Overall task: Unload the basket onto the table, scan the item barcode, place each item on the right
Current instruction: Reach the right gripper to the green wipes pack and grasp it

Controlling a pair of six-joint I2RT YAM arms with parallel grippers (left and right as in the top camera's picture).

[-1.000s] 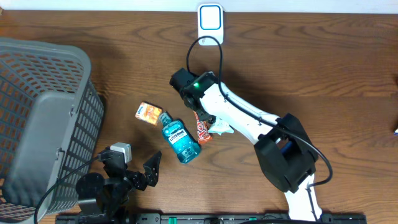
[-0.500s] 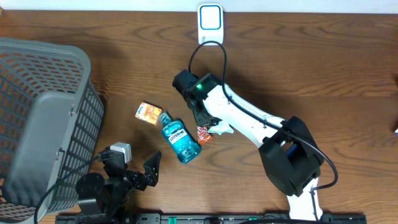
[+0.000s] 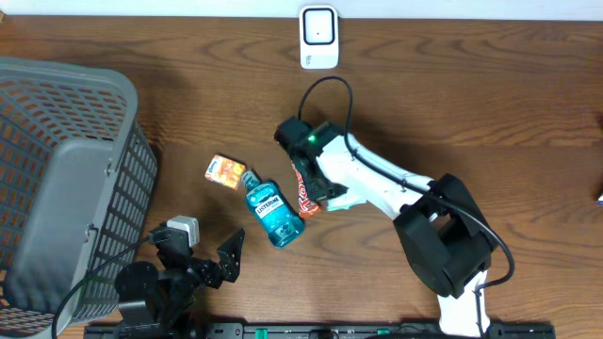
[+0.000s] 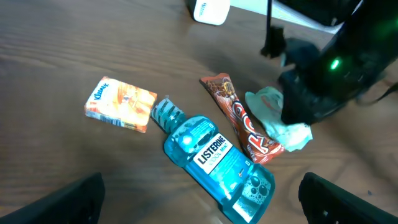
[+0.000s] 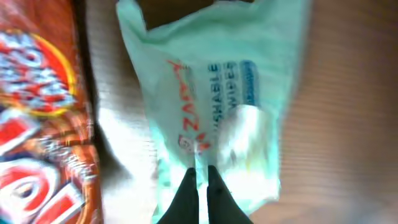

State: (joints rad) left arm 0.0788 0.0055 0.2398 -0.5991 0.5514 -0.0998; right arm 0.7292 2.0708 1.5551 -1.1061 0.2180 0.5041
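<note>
The item, a pale green wipes packet (image 5: 211,93), is pinched at its edge by my right gripper (image 5: 202,180), which is shut on it. Seen from overhead, the right gripper (image 3: 325,193) holds the packet (image 3: 343,200) mid-table, right beside a red snack wrapper (image 3: 303,196). No barcode shows on the packet's visible face. The white scanner (image 3: 318,36) stands at the table's far edge, well apart from the packet. My left gripper (image 3: 203,249) rests open near the front edge, with nothing between its fingers (image 4: 56,199).
A blue mouthwash bottle (image 3: 273,213) lies left of the wrapper, with an orange tissue pack (image 3: 225,172) beside its cap. A grey mesh basket (image 3: 66,179) fills the left side. The right arm's cable (image 3: 325,89) loops toward the scanner.
The right arm has drawn back from the scanner toward the front, carrying the wipes packet. The scanner now shows in full. The left arm has not moved.
</note>
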